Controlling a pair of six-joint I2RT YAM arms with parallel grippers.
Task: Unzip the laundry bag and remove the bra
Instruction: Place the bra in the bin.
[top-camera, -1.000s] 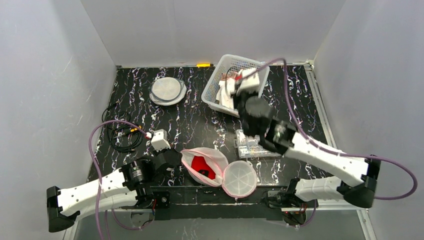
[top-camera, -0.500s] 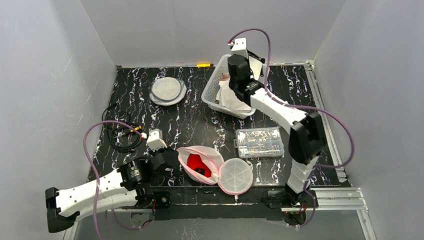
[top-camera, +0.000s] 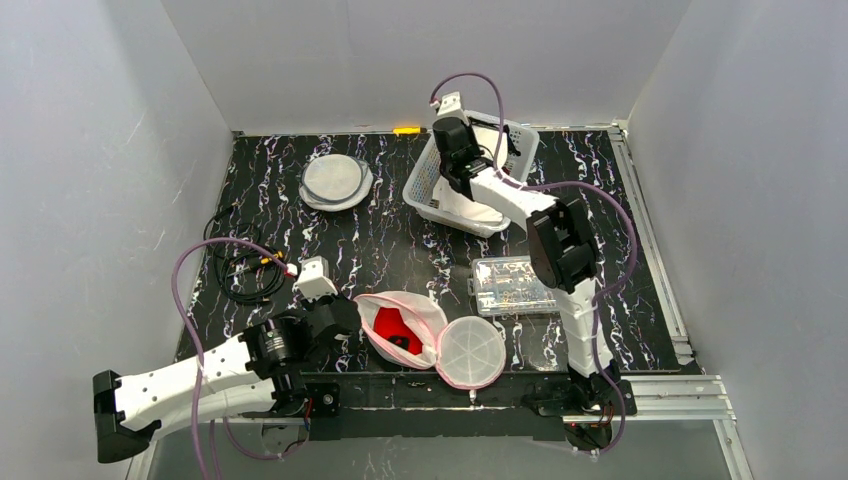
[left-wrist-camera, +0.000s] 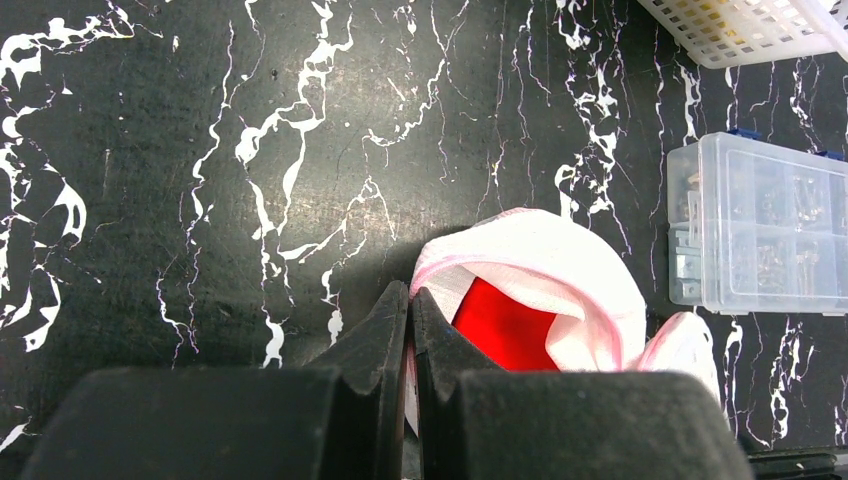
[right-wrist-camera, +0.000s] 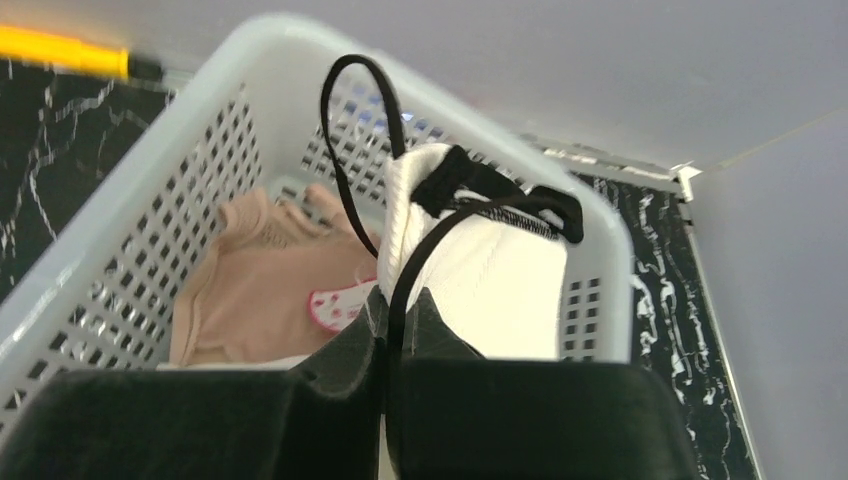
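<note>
The laundry bag (top-camera: 425, 318), white mesh with pink trim, lies unzipped at the near edge with its round flap (top-camera: 472, 352) folded open. A red garment (top-camera: 398, 328) shows inside it. My left gripper (top-camera: 350, 316) is shut on the bag's pink rim (left-wrist-camera: 440, 265), beside the red garment (left-wrist-camera: 505, 325). My right gripper (top-camera: 462, 172) hangs over the white basket (top-camera: 422, 186), shut on a black strap of the white bra (right-wrist-camera: 490, 265). The bra's cup dangles above the basket (right-wrist-camera: 140, 235); in the top view another white cloth (top-camera: 478, 210) lies in the basket by the near rim.
A beige garment (right-wrist-camera: 250, 290) lies in the basket. A clear plastic parts box (top-camera: 515, 285) stands right of the bag. Round mesh discs (top-camera: 335, 180) sit at the back left, coiled cables (top-camera: 240, 265) at the left, and a yellow object (top-camera: 405, 130) by the back wall.
My right arm has swung from above the parts box back to the basket with the bra, ending further left over it. The left gripper and bag have barely moved.
</note>
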